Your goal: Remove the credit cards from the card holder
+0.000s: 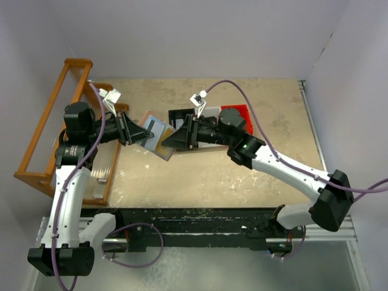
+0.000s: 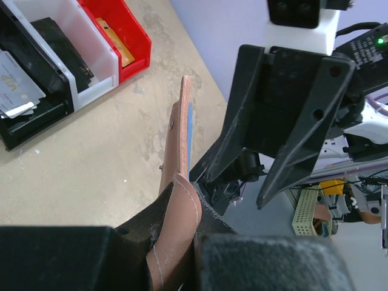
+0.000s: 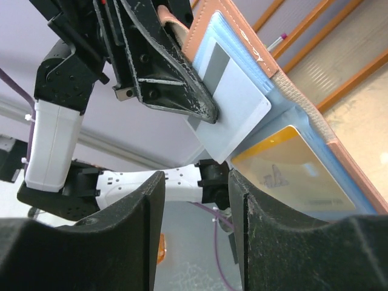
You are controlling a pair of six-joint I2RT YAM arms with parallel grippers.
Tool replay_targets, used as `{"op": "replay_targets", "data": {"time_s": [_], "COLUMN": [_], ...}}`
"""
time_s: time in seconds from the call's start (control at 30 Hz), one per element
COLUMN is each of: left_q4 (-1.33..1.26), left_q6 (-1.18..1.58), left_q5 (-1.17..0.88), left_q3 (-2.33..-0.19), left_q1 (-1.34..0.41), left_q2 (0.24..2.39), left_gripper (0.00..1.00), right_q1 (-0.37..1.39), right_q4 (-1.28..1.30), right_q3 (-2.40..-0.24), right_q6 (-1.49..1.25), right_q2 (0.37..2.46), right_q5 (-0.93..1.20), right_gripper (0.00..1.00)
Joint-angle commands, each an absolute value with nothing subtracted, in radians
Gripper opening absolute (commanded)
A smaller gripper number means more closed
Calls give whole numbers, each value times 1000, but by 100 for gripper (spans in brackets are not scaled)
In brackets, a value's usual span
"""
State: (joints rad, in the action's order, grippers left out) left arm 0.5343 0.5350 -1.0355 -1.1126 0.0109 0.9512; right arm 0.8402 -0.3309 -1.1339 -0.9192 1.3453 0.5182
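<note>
Although the left gripper (image 1: 137, 133) is clamped on the salmon-pink leather bifold card holder (image 1: 155, 134), held open above the table between the arms, neither card is out yet: the pale grey-striped plastic card (image 3: 233, 103) juts partway out (toward the right claw), the tan-orange plastic card (image 3: 291, 170) sits pocketed, and the right gripper (image 3: 194, 182) gapes empty just short of them; the holder's long axis seemingly runs diagonally away from the left fingers.

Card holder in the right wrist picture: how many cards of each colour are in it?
Pale card with a dark stripe: 1
Yellow-orange card: 1
Total in the card holder: 2
</note>
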Motion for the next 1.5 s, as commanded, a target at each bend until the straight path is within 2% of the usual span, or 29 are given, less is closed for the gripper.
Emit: {"op": "replay_targets", "data": {"time_s": [0.0,0.3,0.7,0.87,1.03,1.23,1.47], "left_q4": [439,313,253,213,157,103,18], "left_q6": [587,748,839,885,937,989,1082], "left_q5": [-1095,-1183,-1205,-1220,-1248,-1278,-1287], "left_q3": [-1131,-1109,-1105,-1072,-1026,-1012,-996], "left_q1": [15,17,17,17,17,17,17], "left_q2": [948,940,911,895,879,872,861], "left_gripper": [0,0,0,3,10,16,18], "right_q1": [847,848,848,848,848,848,848], "right_q4": [-585,-659,-744,-831,-896,-926,-932], "right_q3": [-1129,-1090,-1093,-1096,-1094,-1054,-1016], "right_q6": [-1020,-1058,-1102,-1150,-1187,-1204,-1213], "right_q2": [1361,1403,1432,1454,1473,1452,1430], "right_q5": [588,603,594,594,601,608,617], "right_gripper": [47,41,38,26,0,0,0]}}
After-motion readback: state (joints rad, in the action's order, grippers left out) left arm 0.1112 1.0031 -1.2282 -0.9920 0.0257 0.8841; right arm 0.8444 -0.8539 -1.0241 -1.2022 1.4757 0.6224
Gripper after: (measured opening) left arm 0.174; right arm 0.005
